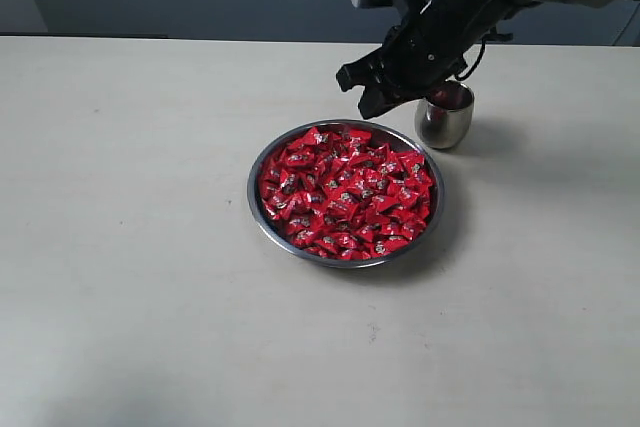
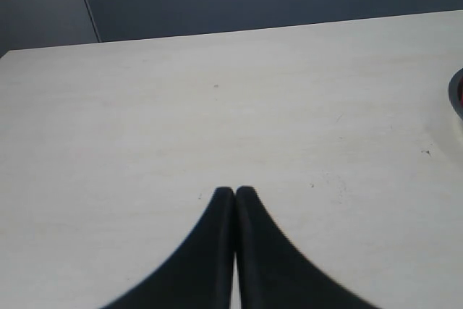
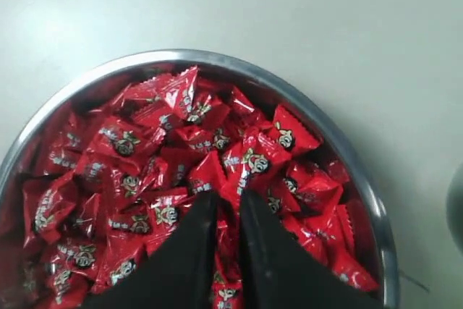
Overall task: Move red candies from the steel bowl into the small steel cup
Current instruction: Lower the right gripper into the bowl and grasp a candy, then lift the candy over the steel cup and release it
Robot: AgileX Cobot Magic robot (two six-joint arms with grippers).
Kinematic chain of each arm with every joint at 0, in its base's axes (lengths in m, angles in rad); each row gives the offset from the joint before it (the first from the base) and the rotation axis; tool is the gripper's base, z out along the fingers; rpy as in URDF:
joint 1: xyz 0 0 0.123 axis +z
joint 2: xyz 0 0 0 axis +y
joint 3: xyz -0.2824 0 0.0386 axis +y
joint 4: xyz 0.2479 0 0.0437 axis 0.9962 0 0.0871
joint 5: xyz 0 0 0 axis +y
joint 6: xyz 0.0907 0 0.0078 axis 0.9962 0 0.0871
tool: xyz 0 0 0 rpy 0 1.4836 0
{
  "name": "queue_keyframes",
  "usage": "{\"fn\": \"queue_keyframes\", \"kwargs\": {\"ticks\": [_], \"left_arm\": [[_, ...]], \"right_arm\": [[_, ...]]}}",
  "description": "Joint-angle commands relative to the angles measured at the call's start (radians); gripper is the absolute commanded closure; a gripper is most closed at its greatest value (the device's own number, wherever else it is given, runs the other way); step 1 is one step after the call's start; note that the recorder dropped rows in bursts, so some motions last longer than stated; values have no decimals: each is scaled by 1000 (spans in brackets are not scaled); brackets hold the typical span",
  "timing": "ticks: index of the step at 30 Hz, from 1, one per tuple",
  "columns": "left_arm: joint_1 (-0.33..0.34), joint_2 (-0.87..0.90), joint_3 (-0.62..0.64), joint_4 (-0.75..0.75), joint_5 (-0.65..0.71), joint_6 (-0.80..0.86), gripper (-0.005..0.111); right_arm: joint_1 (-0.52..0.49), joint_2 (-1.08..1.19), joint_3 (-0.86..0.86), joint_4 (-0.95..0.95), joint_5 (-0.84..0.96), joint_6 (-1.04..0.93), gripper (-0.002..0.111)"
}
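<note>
The steel bowl point(image 1: 252, 187) sits mid-table, heaped with red candies point(image 1: 345, 192). The small steel cup point(image 1: 445, 117) stands just behind the bowl's far right rim. My right gripper point(image 1: 357, 92) hangs over the bowl's far edge, close to the left of the cup. In the right wrist view its jaws point(image 3: 228, 197) stand nearly together above the red candies point(image 3: 145, 142) and the bowl rim point(image 3: 217, 56), with nothing between them. My left gripper point(image 2: 235, 192) is shut and empty over bare table, out of the exterior view.
The pale table point(image 1: 130, 247) runs wide to the left and front of the bowl. A sliver of the bowl's rim point(image 2: 456, 95) shows at the edge of the left wrist view. A dark wall stands behind the table.
</note>
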Motion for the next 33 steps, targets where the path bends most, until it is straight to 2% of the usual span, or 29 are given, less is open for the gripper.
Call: {"fn": "queue_keyframes", "kwargs": {"ticks": [1, 6, 8, 9, 11, 17, 23, 33], "left_arm": [[0, -5, -8, 2, -8, -3, 106], [0, -5, -8, 2, -8, -3, 106], [0, -5, -8, 2, -8, -3, 106], [0, -5, -8, 2, -8, -3, 106], [0, -5, -8, 2, -8, -3, 106], [0, -5, -8, 2, -8, -3, 106], [0, -5, -8, 2, -8, -3, 106], [0, -5, -8, 2, -8, -3, 106]], "right_arm": [[14, 39, -7, 1, -3, -9, 89], [60, 81, -75, -48, -11, 14, 76], [89, 92, -132, -169, -2, 124, 72], [108, 102, -156, -317, 11, 243, 72], [112, 116, -169, -400, 53, 337, 72], [114, 185, -195, -397, 109, 349, 72], [150, 189, -199, -406, 62, 349, 72], [151, 215, -211, -411, 45, 351, 72]]}}
